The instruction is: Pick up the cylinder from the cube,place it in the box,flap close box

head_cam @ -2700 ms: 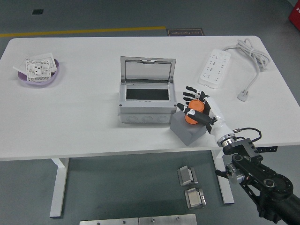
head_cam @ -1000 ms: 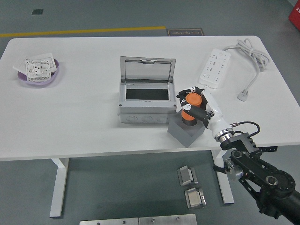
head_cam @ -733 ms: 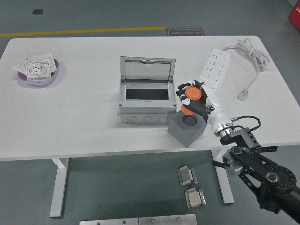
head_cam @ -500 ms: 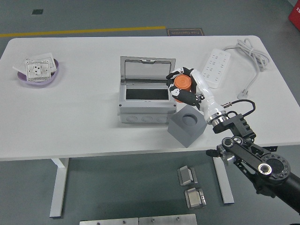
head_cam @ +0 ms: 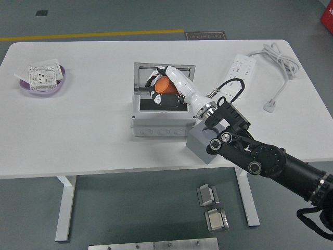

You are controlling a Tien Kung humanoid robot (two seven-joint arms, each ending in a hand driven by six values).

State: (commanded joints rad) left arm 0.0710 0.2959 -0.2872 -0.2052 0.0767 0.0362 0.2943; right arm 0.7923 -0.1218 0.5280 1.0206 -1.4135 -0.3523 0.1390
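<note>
Since half a second ago my right hand (head_cam: 165, 88) has swung from the box's right-hand wall to a spot over its opening, carrying the orange cylinder (head_cam: 163, 85) with it. Farther back, that cylinder was still seated on the grey cube (head_cam: 202, 141), which now stands bare at about 5 o'clock from the box (head_cam: 161, 125), largely hidden behind my forearm.

So I judge the pick done and the placing part-way through. The cylinder is tilted over the dark interior toward the 12 o'clock side, close in front of the raised lid (head_cam: 143, 73), and has not been let go. I cannot tell whether its lower end has dipped below the rim. Left to do: lower and release it, pull the hand clear, then flap the lid shut.

My fingers (head_cam: 167, 100) are curled around the cylinder and hold it: the white upper ones lie across its 12 o'clock side, the black-tipped ones wrap under it at 6 o'clock, and the orange body shows between them.

My left arm is out of view. Nothing else on the bench (head_cam: 88, 135) has shifted.
</note>
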